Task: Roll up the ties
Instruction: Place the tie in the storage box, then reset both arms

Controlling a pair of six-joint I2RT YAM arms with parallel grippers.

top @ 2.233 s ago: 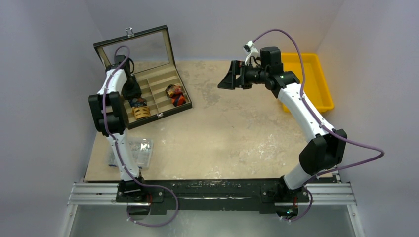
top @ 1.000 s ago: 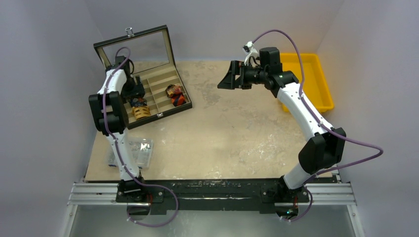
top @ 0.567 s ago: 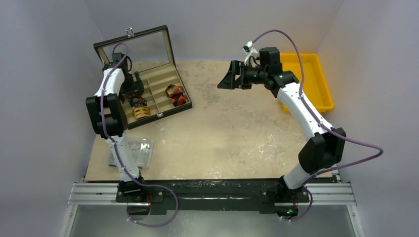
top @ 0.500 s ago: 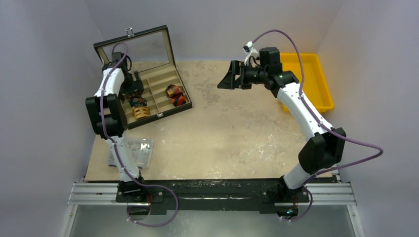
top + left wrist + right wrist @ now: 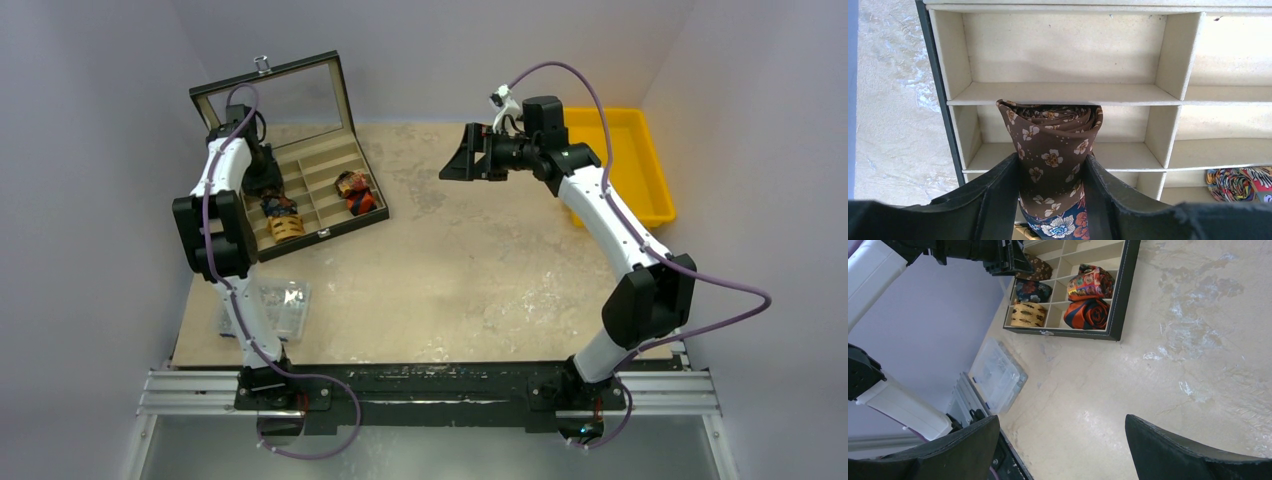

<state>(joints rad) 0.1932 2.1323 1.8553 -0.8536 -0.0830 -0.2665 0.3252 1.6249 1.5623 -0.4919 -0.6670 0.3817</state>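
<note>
Left end effector (image 5: 1051, 167) rose slightly, gripping brown tie (image 5: 1049, 131).

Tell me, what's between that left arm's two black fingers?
A rolled brown tie, pinched by the left fingers at the box; left wrist view shows it.

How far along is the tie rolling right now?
Done: four rolled ties sit in the box: blue floral, tan, multicolour, red-orange. In hand: the left pincer is shut on a rolled brown tie at the compartment beside the blue one. The right pincer hangs open over the table. Left: release the brown tie; no unrolled tie shows in these views.
</note>
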